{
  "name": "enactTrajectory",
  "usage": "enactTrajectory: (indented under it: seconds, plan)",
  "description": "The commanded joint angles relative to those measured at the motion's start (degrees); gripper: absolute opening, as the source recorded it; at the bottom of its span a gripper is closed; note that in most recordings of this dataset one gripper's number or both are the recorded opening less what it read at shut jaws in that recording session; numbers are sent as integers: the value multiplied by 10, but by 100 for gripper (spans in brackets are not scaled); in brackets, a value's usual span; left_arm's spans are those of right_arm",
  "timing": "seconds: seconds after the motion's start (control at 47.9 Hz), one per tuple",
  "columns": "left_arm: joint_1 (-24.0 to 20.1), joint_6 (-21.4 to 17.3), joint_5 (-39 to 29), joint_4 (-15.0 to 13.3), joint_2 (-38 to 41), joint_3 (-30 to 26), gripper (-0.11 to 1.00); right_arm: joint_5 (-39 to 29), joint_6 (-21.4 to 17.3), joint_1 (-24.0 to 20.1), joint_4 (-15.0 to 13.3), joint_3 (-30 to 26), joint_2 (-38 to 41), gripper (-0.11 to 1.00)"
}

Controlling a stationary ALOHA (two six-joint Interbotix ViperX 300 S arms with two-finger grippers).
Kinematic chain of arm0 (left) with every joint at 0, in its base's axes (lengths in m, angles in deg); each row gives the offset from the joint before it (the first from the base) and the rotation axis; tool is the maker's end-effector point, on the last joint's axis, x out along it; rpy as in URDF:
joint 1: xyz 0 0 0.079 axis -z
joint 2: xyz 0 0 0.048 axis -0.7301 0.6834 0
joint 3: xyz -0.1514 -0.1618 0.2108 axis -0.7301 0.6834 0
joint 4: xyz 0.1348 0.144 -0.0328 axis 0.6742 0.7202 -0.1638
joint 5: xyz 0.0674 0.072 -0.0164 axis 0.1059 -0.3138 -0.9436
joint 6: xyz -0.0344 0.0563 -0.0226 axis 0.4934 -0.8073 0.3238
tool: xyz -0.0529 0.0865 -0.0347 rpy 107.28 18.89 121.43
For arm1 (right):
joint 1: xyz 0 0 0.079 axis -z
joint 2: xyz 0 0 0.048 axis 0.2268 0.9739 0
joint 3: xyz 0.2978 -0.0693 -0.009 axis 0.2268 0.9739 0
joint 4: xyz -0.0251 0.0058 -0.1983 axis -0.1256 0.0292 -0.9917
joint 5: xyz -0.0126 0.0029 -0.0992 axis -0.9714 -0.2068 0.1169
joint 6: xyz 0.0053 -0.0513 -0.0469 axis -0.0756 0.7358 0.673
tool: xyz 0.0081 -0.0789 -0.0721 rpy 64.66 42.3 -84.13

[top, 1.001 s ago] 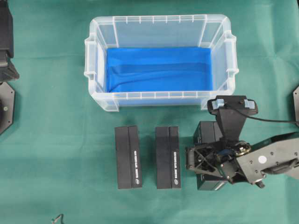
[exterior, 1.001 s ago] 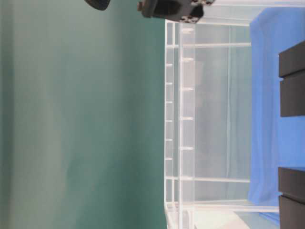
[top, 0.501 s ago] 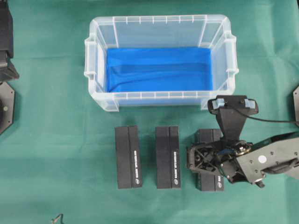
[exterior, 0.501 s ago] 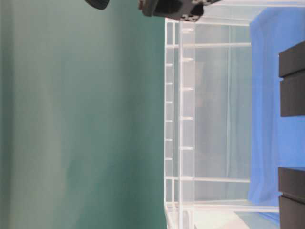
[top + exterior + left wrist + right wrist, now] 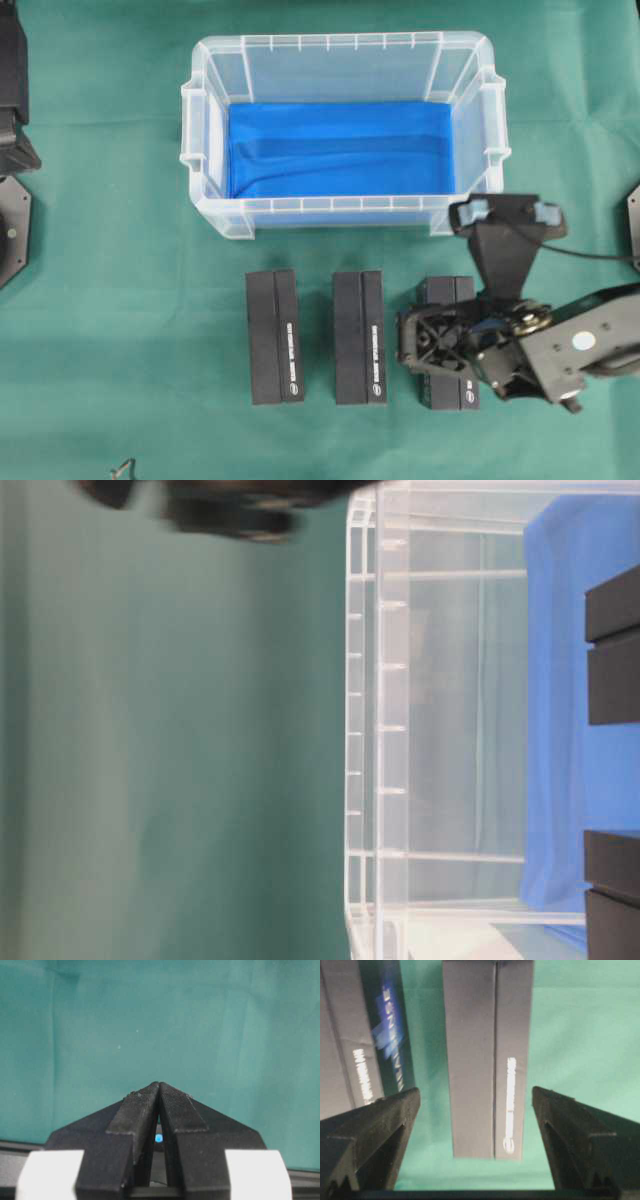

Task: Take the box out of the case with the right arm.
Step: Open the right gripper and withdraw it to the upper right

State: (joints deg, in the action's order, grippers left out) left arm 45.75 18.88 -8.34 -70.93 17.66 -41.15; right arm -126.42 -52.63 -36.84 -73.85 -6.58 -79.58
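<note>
The case (image 5: 340,205) is a clear bin with a blue lining and nothing inside it. Three black boxes lie side by side on the green cloth in front of it: left (image 5: 275,335), middle (image 5: 360,337) and right (image 5: 448,392). My right gripper (image 5: 432,340) hovers over the right box, open, its fingers (image 5: 580,1130) standing wide on either side of that box (image 5: 487,1060) without touching it. The neighbouring box (image 5: 365,1035) shows at the left of the right wrist view. My left gripper (image 5: 159,1085) is shut on nothing above bare cloth.
The left arm's base (image 5: 16,206) sits at the far left edge. In the table-level view the case wall (image 5: 380,730) fills the right half, and the right arm is a dark blur (image 5: 230,505) at the top. A small dark hook (image 5: 123,466) lies at the front edge.
The right gripper opened and let go of the third box, which now lies flat on the cloth. The gripper has since lifted slightly above it. The left arm has not moved.
</note>
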Motion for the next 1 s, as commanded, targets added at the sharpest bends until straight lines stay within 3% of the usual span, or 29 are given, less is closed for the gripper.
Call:
enactTrajectory:
  seconds: [0.0, 0.188, 0.375, 0.73, 0.98]
  plan:
    - [-2, -1, 3, 2, 0, -14, 0, -50, 4, 2, -4, -44, -24, 89]
    - [-2, 0, 3, 1, 0, -14, 0, -142, 33, 2, -13, -115, -25, 89]
    - [-2, 0, 3, 1, 0, -14, 0, -188, 43, 4, -18, -151, -25, 88]
    - [-2, 0, 3, 2, -4, -12, 0, -187, 43, 6, -18, -134, -42, 88]
    - [-2, -4, 4, 2, -6, -11, 0, -178, 34, -4, -16, -69, -98, 88]
